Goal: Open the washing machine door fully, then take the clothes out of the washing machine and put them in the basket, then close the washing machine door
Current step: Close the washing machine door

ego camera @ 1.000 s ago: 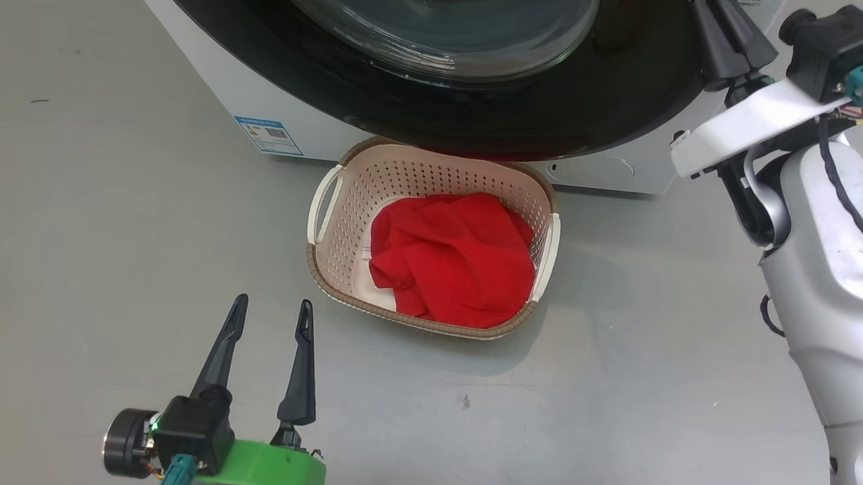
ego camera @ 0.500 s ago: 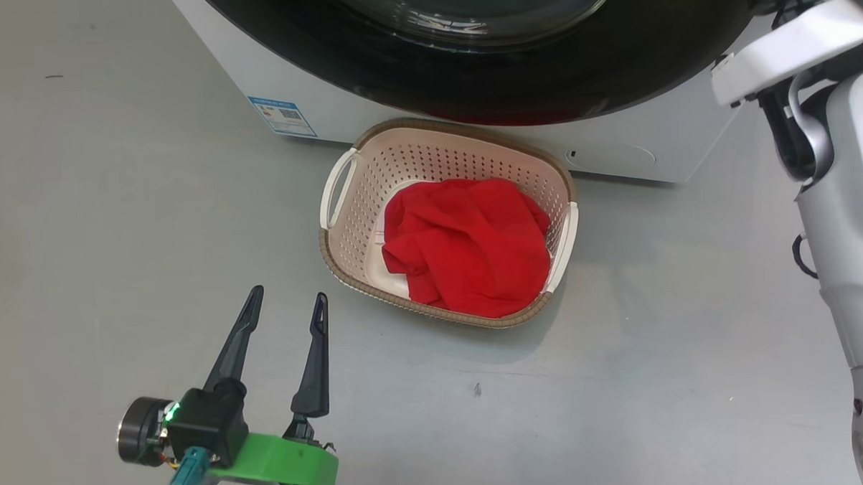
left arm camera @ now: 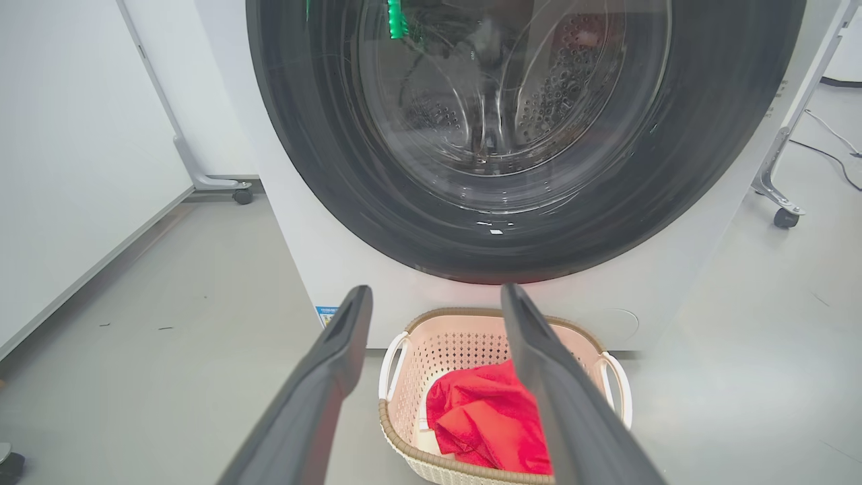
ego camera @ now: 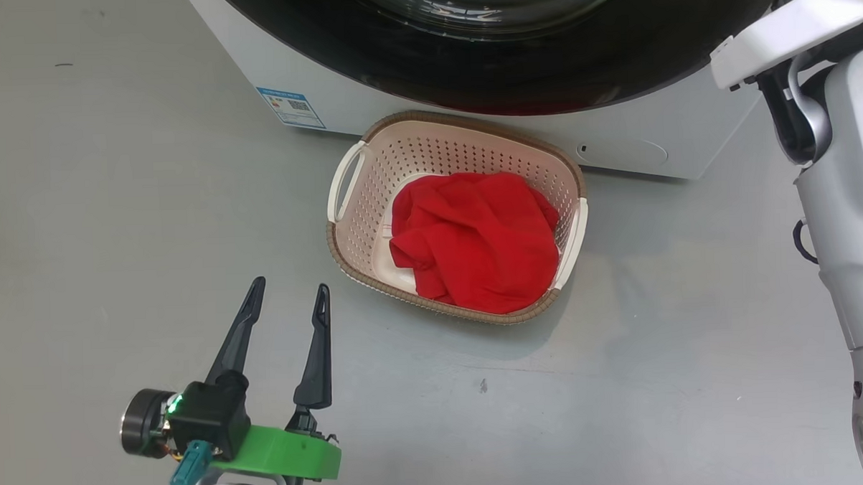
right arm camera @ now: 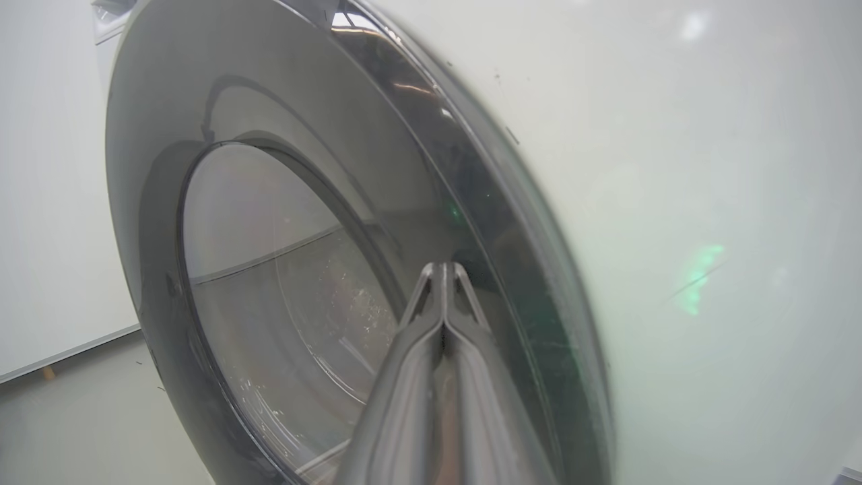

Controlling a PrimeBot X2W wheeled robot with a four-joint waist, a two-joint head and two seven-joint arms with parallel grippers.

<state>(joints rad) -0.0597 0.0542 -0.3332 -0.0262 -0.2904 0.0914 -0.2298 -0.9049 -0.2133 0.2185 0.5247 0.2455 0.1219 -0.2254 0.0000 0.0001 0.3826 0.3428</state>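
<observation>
Green wrist bracket [ego camera: 281,456], dark tapered fingers [ego camera: 238,342], glossy silver-white forearm [ego camera: 857,271].

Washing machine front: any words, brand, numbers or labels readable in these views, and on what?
On the washing machine, low on its white front, a blue label sticker: print too small to read.
On the washing machine door and the basket: no text visible.

Red clothes [ego camera: 478,241] lie in the basket [ego camera: 435,152] before the washing machine [ego camera: 340,88], the left tool [ego camera: 290,285] parted nearby.
</observation>
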